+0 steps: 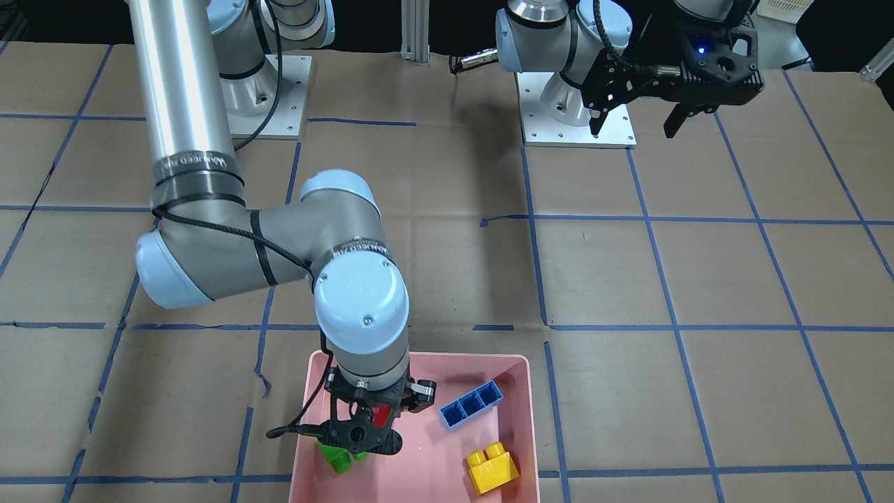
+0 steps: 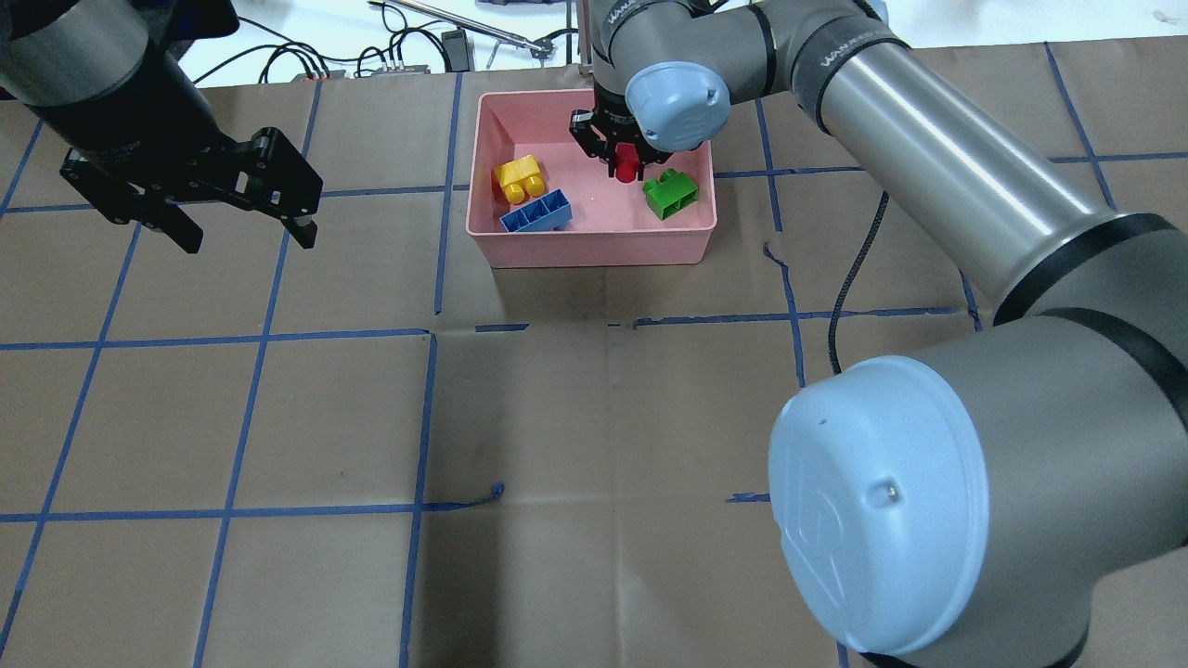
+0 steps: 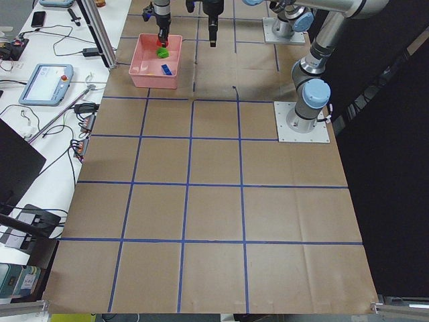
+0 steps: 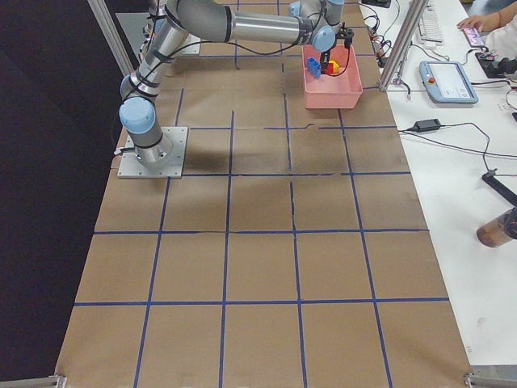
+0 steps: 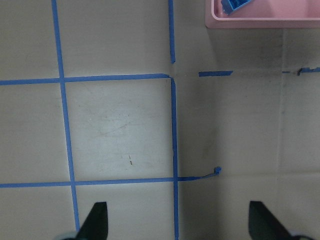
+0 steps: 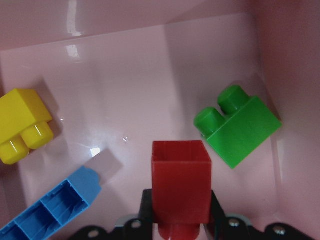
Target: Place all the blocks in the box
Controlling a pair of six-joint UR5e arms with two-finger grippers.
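The pink box [image 2: 594, 247] stands at the far middle of the table and also shows in the front view [image 1: 532, 419]. Inside it lie the yellow block [image 2: 519, 176], the long blue block [image 2: 536, 212] and the green block [image 2: 670, 193]. My right gripper [image 2: 625, 160] hangs over the box's inside, shut on the small red block [image 6: 181, 187], held well above the floor between green [image 6: 240, 127] and blue [image 6: 50, 205]. My left gripper [image 2: 249, 239] is open and empty, hovering above the table left of the box.
Brown paper with blue tape lines [image 2: 427, 417] covers the table. The right arm's elbow and forearm [image 2: 928, 139] stretch over the table's right half. Cables and devices [image 2: 390, 65] lie beyond the far edge. The left wrist view shows the box's corner [image 5: 260, 20].
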